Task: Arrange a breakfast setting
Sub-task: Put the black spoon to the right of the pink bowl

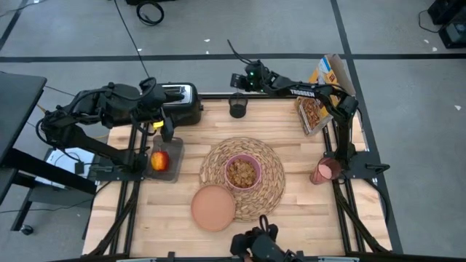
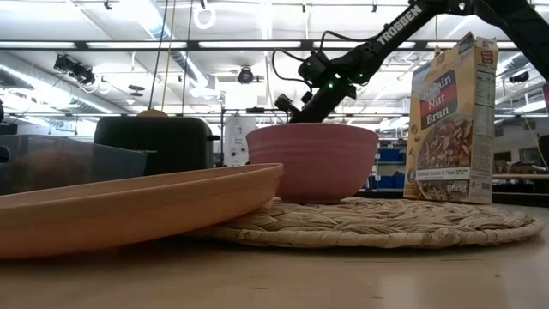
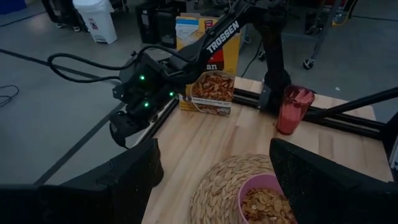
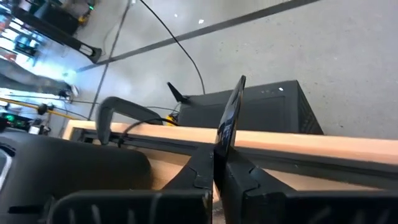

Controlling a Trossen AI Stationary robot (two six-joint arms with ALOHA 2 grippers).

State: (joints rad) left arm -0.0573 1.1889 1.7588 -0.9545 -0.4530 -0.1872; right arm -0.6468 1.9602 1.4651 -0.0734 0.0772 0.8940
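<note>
A large round woven straw placemat (image 1: 242, 177) is seen near the middle of the wooden worktop (image 1: 291, 218). The pink bowl (image 1: 242, 171) is set on it and is filled with brown cereal. The brownish-pink plate (image 1: 213, 207) is laid at the mat's near left edge, partly overlapping it; in the low view its rim (image 2: 129, 206) is propped on the straw.

The red apple (image 1: 159, 161) is held in a clear container (image 1: 166, 159) at the worktop's left side. The translucent pink cup (image 1: 325, 170) is placed upright at the right edge, beside the base of the right arm. The yellow-and-red cereal box (image 1: 314, 109) is stood at the far right corner, and the black toaster (image 1: 180, 103) at the far left.

The left claw (image 1: 166, 131) is held open above the far end of the container, between the toaster and the apple; nothing is seen between its fingers (image 3: 323, 180). The right claw (image 1: 237, 80) is reached out over the far edge of the worktop, near a small dark object (image 1: 237, 107), and its fingers (image 4: 205, 171) are pressed shut on a thin dark flat piece (image 4: 229, 121); what that piece is cannot be told.
</note>
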